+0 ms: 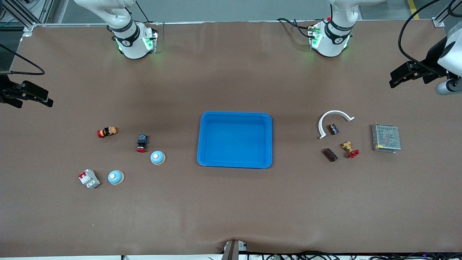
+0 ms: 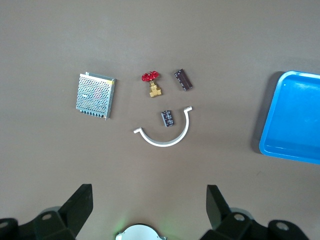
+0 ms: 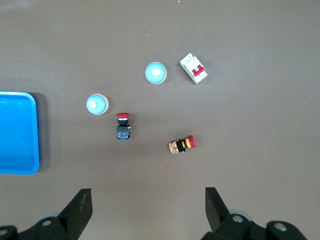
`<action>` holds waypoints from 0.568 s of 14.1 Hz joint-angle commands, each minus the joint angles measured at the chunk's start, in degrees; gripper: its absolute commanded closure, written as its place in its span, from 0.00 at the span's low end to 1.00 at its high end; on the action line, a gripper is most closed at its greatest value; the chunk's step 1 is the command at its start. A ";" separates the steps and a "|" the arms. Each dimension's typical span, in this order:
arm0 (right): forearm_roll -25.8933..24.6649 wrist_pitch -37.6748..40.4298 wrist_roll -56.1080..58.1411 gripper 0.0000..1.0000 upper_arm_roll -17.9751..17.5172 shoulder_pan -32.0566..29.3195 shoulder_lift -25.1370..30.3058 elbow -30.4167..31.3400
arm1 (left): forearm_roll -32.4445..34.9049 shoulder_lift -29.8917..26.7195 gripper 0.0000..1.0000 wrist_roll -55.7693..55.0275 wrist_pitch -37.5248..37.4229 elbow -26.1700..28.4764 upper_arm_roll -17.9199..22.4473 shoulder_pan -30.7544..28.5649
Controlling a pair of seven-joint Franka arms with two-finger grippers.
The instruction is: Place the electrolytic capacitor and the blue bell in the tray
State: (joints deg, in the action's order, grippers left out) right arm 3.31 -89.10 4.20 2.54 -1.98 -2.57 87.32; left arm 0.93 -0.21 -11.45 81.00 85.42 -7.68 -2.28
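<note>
The bright-blue tray (image 1: pixel 234 161) lies empty mid-table, its edge also showing as the tray (image 2: pixel 292 117) and the tray (image 3: pixel 17 132). Two blue bells (image 1: pixel 157 157) (image 1: pixel 116 177) sit toward the right arm's end, seen too as the bells (image 3: pixel 96 104) (image 3: pixel 155 73). The electrolytic capacitor (image 1: pixel 334 129), a small dark cylinder with pale markings, lies inside a white arc toward the left arm's end; it shows as the capacitor (image 2: pixel 168 118). My left gripper (image 1: pixel 391 80) (image 2: pixel 148 192) hangs open and empty above that end. My right gripper (image 1: pixel 48 100) (image 3: pixel 148 195) hangs open and empty above the other end.
Around the capacitor are the white arc (image 1: pixel 334 121), a dark ribbed block (image 1: pixel 330 154), a brass valve with a red handle (image 1: pixel 349 148) and a grey mesh box (image 1: pixel 386 138). By the bells are two red push-buttons (image 1: pixel 107 132) (image 1: pixel 142 143) and a white-red breaker (image 1: pixel 89 178).
</note>
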 commanded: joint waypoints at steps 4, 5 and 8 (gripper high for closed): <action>-0.49 0.51 0.20 0.00 -0.69 -0.57 -0.24 -0.92 | -0.66 1.09 0.00 -0.16 -0.23 -1.40 0.04 -0.09; -0.49 0.51 0.11 0.00 -0.69 -0.57 -0.24 -0.92 | -0.75 1.18 0.00 -0.07 -0.15 -1.31 0.04 -0.26; -0.49 0.51 0.20 0.00 -0.69 -0.57 -0.24 -0.92 | -0.40 2.58 0.00 -0.07 1.08 -1.31 0.04 -0.09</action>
State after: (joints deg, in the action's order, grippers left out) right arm 3.31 -89.10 4.20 2.54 -1.98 -2.57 87.32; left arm 0.93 0.84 -11.45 81.43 85.42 -7.67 -2.29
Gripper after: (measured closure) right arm 0.000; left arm 0.000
